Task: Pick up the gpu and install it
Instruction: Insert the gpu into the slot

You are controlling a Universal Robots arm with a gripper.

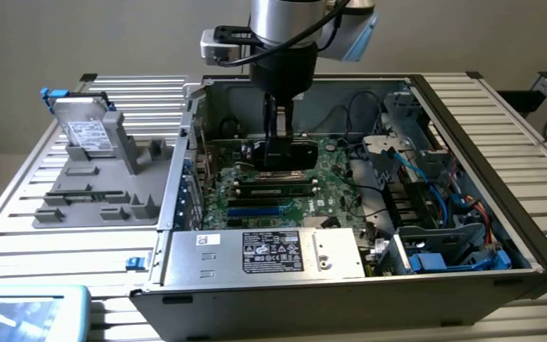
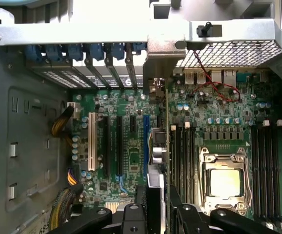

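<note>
Open computer case (image 1: 350,306) lies on its side on a slatted metal surface (image 1: 511,100). The arm comes down from above into the far half of the case.

Tool (image 1: 278,146) is clamped on the gpu (image 1: 293,154), fingers narrow, one on each face of the card. The card hangs upright over the far part of the motherboard (image 1: 254,208), just beyond the memory sticks (image 1: 273,189).

From the wrist, the tool (image 2: 156,204) shows the gpu (image 2: 156,152) edge-on. It runs between the blue slot (image 2: 145,141) and the processor socket (image 2: 224,183), its far end toward the case's slot openings. Black expansion slots (image 2: 117,146) sit beside it, bare. I cannot tell whether the card touches the board.

Power supply (image 1: 264,251), labelled, fills the near corner on the exterior view's left. Outside the case, on that same side, a grey tray (image 1: 93,208) carries a hard drive (image 1: 88,134).
</note>
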